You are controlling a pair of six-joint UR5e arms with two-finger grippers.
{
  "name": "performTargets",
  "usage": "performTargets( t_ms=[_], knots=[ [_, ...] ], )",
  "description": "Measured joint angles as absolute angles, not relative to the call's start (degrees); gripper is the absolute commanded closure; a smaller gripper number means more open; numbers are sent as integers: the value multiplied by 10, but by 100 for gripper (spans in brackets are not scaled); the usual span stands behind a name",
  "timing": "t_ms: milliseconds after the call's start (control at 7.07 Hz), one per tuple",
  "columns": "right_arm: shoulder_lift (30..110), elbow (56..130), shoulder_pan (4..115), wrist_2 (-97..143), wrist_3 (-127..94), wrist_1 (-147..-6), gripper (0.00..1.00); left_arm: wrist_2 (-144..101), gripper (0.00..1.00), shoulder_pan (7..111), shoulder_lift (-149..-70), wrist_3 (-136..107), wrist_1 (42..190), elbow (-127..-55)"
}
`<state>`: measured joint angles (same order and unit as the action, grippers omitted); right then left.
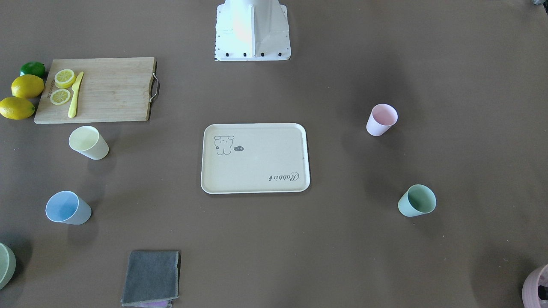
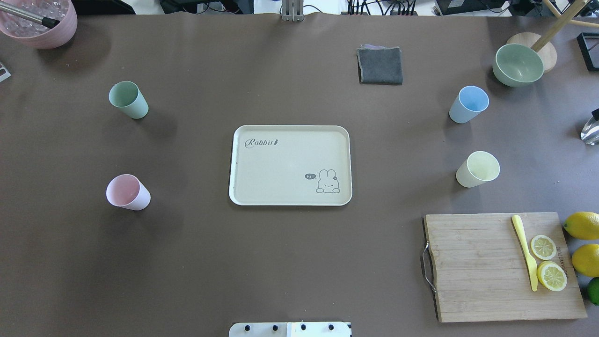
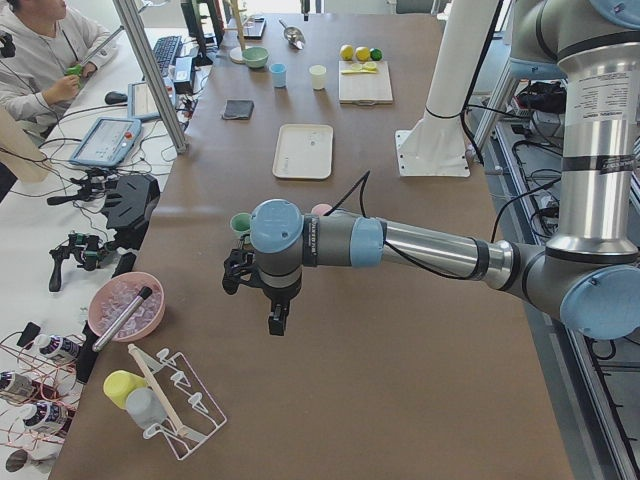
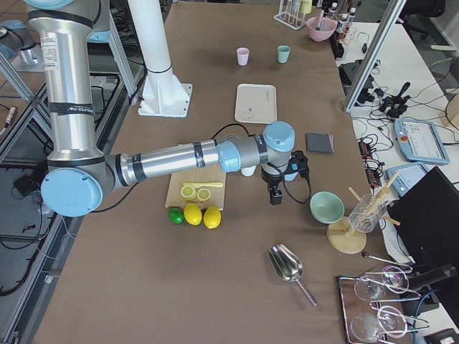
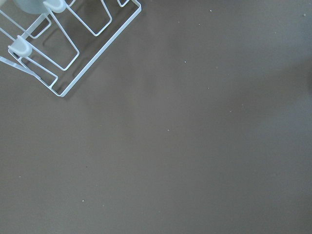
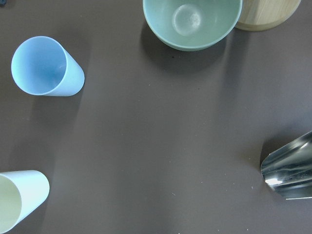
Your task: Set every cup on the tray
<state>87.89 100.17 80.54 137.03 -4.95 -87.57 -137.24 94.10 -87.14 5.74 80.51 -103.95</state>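
Note:
The cream rabbit tray [image 2: 281,168] lies empty at the table's middle. The mint green cup [image 2: 128,99] and the pink cup [image 2: 127,192] stand upright left of it. The light blue cup [image 2: 468,104] and the pale yellow cup [image 2: 478,169] stand upright right of it. My left gripper [image 3: 277,322] hangs over the table's left end, beyond the mint and pink cups. My right gripper [image 4: 275,196] hangs over the right end, near the yellow cup and the bowl. I cannot tell whether either gripper is open or shut. Neither wrist view shows fingers.
A wooden cutting board [image 2: 482,281] with lemon slices and a yellow knife lies at the near right, with lemons beside it. A pale-green bowl [image 2: 517,64], a grey cloth [image 2: 380,65] and a mauve pot [image 2: 40,21] stand along the far edge. A wire rack [image 5: 58,44] and a metal scoop [image 6: 290,170] lie at the ends.

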Motion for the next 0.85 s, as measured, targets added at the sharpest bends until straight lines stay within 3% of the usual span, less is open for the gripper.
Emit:
performTargets(
  t_ms=[849],
  knots=[
    [892,993,805,1345,-43,-848,0,-1374,2,943,-830,56,809,-1077]
  ],
)
